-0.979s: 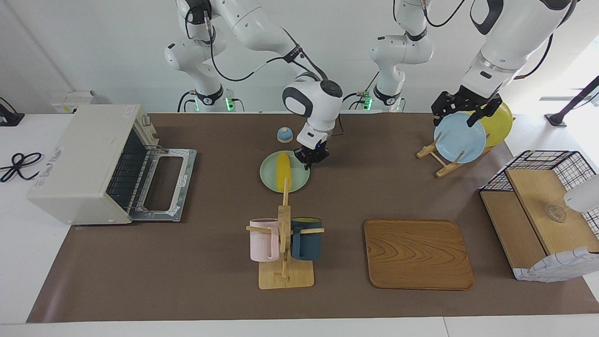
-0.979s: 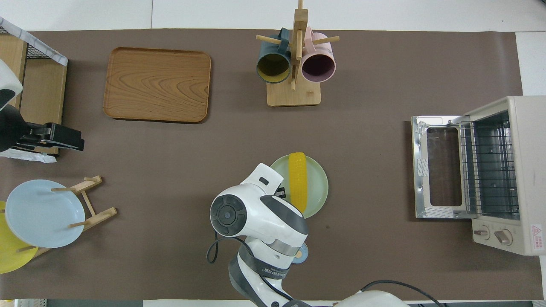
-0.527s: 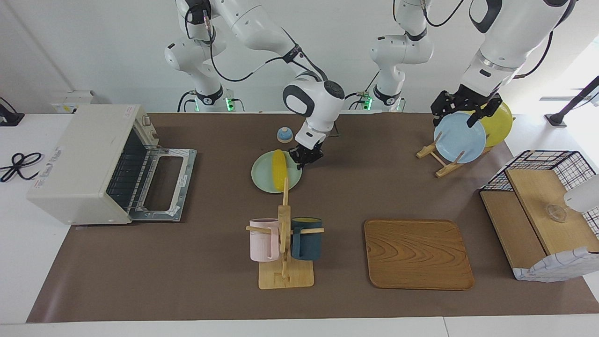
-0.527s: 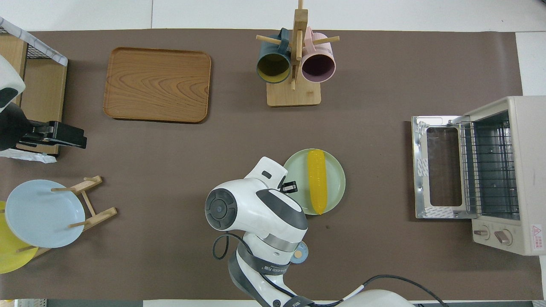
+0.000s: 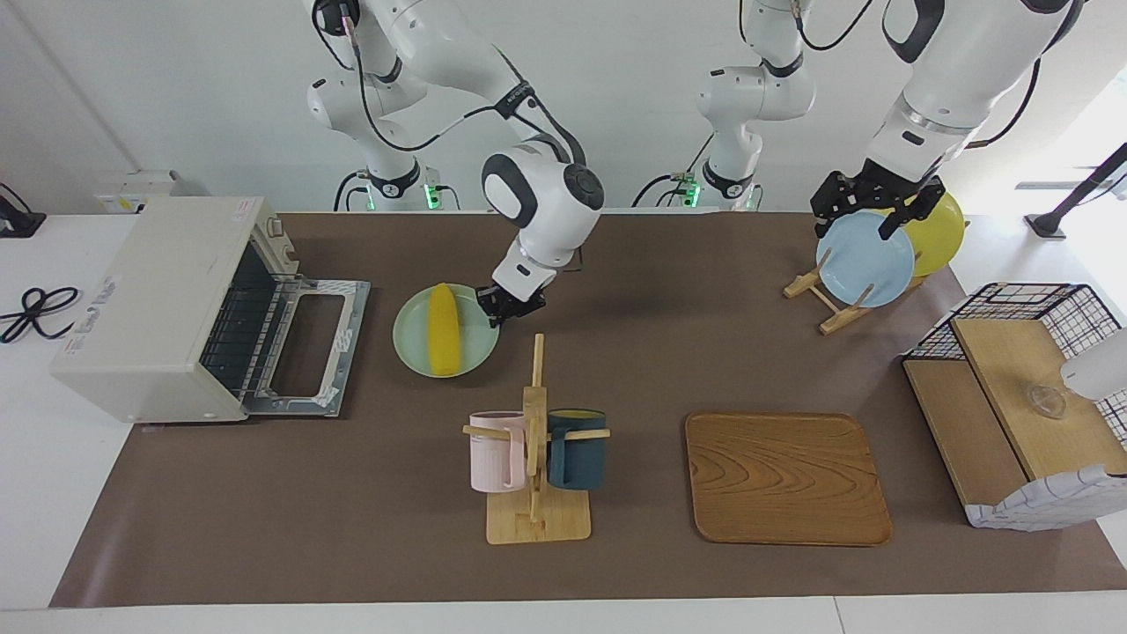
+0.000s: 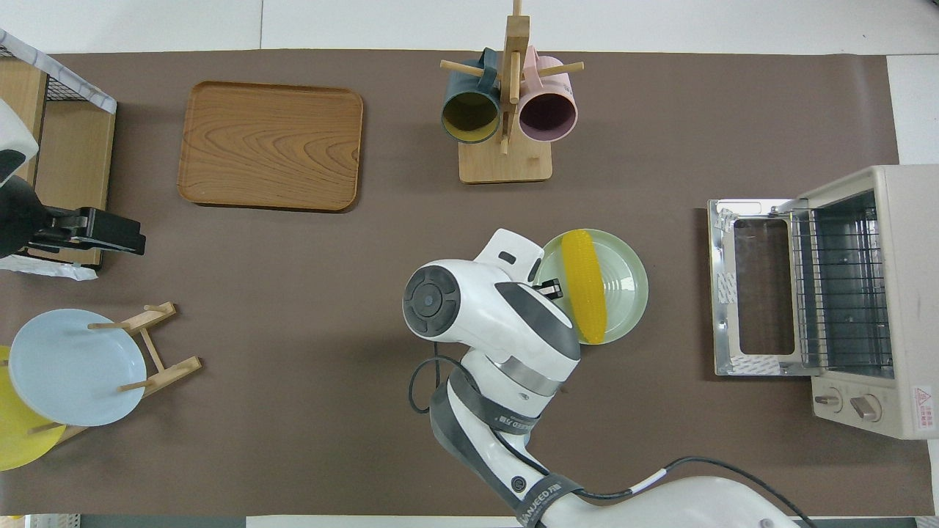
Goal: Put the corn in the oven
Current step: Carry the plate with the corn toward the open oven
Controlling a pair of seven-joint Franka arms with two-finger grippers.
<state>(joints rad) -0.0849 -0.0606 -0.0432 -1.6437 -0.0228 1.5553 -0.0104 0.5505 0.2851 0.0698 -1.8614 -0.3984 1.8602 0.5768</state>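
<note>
My oven (image 5: pixel 163 308) stands at nine o'clock, door (image 5: pixel 308 345) dropped flat. The corn (image 5: pixel 444 327) lies on the green plate (image 5: pixel 414 349) just in front of that door. My right gripper (image 5: pixel 502 307) is pinched on the plate's rim at its three o'clock edge. At two o'clock my left gripper (image 5: pixel 872 210) waits, spread wide, high over the table.

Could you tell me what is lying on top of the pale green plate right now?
The corn lies lengthwise on the pale green plate. The right gripper is shut on the plate's rim, and the arm covers that edge in the overhead view. Nothing else shows on it.
</note>
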